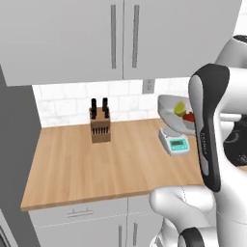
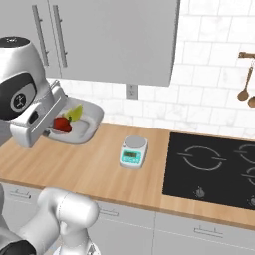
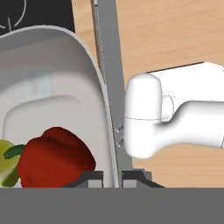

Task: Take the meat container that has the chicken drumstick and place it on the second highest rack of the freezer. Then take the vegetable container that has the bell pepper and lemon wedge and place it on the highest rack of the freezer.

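Clamped on the rim of the vegetable container (image 3: 52, 65), the claw (image 3: 111, 177) is holding it raised above the wooden counter (image 1: 96, 164). Gripped by one thin edge, it is risking tilting, spilling the bell pepper (image 3: 54, 155) and lemon wedge (image 3: 8, 166).

Glossy red bell pepper (image 3: 54, 155) in smooth white container (image 3: 52, 78); matt wooden counter (image 1: 87, 164).

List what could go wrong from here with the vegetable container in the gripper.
1. The gripper pinches the vegetable container by its thin rim alone, so it may slip or rotate.
2. The container looks tilted; the bell pepper and lemon wedge lie loose inside and might roll out.
3. A low swing could clip the scale or knife block.
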### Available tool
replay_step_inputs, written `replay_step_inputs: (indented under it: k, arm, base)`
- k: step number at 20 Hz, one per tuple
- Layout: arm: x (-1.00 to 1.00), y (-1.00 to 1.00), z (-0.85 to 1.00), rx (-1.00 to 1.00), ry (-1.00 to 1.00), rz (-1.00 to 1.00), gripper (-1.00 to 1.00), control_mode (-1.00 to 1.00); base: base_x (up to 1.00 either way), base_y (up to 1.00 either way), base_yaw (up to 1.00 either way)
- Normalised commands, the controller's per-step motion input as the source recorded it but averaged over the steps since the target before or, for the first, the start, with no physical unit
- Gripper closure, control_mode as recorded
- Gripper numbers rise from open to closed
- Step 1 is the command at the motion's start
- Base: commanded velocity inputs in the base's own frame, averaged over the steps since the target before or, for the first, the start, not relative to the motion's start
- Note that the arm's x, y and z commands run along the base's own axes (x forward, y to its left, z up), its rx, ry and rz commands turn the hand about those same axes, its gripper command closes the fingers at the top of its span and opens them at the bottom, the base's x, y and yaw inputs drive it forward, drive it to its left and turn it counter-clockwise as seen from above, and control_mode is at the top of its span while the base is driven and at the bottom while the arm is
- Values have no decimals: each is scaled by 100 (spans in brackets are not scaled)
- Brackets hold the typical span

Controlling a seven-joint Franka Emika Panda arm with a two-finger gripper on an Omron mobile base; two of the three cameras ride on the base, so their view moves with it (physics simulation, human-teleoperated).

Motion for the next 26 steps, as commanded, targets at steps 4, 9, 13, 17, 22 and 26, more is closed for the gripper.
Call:
replay_step_inputs:
  k: [4,9,13,17,22,26]
  arm:
    - [0,0,0,0,0,0,100,100]
    - [0,0,0,0,0,0,100,100]
    - [0,0,0,0,0,0,100,100]
    - [0,0,0,0,0,0,100,100]
    - [0,0,0,0,0,0,100,100]
    - [0,0,0,0,0,0,100,100]
  base:
    - [-100,-5,7]
    - [-100,11,9]
    - [-95,83,19]
    - [-45,100,20]
    - [-3,100,11]
    - [9,100,8]
